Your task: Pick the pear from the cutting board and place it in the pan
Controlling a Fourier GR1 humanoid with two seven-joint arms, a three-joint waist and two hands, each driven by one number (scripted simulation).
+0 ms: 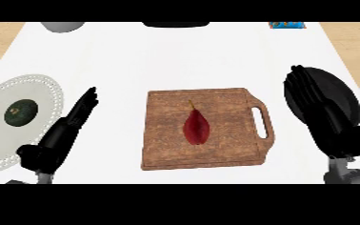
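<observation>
white counter (pixel 175 57), seen steeply from above. wooden cutting board (pixel 165 148) sits near the counter's front edge, about centre, its handle slot (pixel 262 121) toward the right edge. dark red pear (pixel 197 126) lies flat on the board's middle, stem pointing to the far edge.

right hand (pixel 316 100) is at the right edge of the counter, fingers straight and together, holding nothing. it lies over a black pan (pixel 341 88), which shows only in part behind it. the pear is to the left of this hand, well apart, with the board's handle between them.

left hand (pixel 79 112) is left of the board, fingers straight and narrow, pointing to the far edge, holding nothing. the pear is to its right, apart.

white plate (pixel 42 88) at the left edge carries a dark green round fruit (pixel 20 112). along the far edge: a grey rounded object (pixel 62 26) at the left corner, a black object (pixel 175 24) at centre, a blue item (pixel 287 25) toward the right; all cut off.
</observation>
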